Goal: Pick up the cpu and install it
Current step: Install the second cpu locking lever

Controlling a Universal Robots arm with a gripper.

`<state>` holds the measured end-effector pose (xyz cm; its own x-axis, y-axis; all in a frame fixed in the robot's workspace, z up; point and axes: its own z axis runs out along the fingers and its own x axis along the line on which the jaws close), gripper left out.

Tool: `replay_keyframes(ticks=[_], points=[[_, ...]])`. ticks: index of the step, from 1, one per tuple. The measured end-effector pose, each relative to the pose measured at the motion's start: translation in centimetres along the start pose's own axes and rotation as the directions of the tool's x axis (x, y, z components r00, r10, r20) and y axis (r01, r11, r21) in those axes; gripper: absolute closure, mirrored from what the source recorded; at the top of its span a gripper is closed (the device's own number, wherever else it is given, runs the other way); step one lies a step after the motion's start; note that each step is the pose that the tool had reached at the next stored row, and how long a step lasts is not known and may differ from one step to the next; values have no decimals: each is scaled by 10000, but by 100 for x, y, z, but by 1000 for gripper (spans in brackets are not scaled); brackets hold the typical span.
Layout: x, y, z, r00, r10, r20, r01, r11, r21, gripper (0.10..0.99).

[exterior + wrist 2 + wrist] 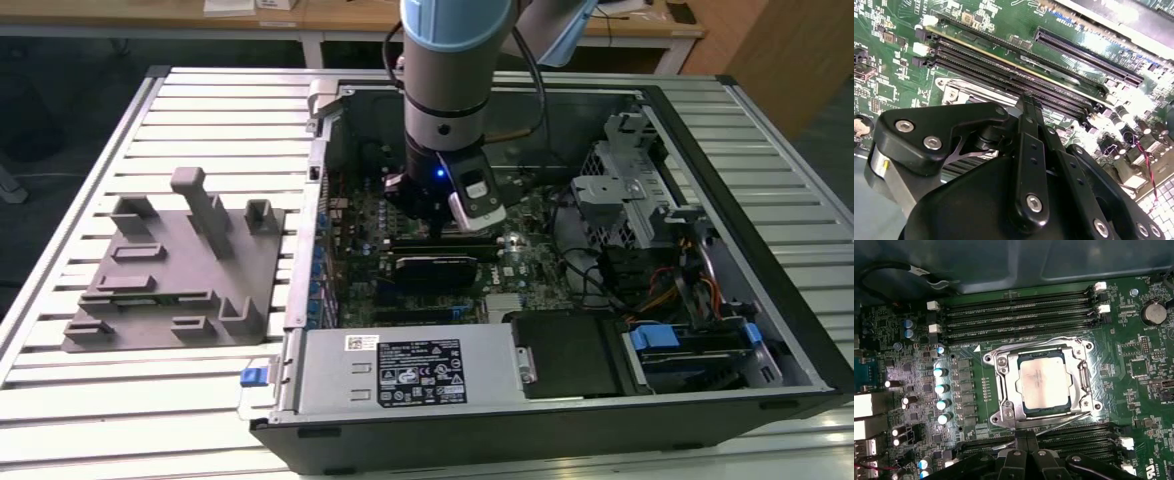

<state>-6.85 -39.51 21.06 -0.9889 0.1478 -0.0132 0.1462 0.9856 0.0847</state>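
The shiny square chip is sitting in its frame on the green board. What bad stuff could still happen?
1. The cpu lies in the socket frame, but a thin metal lever sits loose beside it, so the chip may not be locked in.
2. The gripper hangs close to the memory slots; a small slip might knock them.
3. A loose black cable near the board could snag the arm.

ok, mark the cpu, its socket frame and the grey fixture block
cpu [1043,381], first wrist view, middle of its silvery top.
socket frame [997,363], first wrist view, metal corner.
grey fixture block [160,285], exterior view, flat base.
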Motion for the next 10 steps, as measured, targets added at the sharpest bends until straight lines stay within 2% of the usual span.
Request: replay_keyframes(ticks=[3, 7, 9, 10], points=[[-1, -33, -3, 10000, -21, -12, 21, 10000, -63, 980], [19, -73, 1, 10000, -45, -42, 44, 9997, -257, 980], [38, -93, 4, 10000, -60, -62, 58, 9992, -386, 980], [49, -100, 9, 9999, -69, -77, 65, 9988, -491, 980]])
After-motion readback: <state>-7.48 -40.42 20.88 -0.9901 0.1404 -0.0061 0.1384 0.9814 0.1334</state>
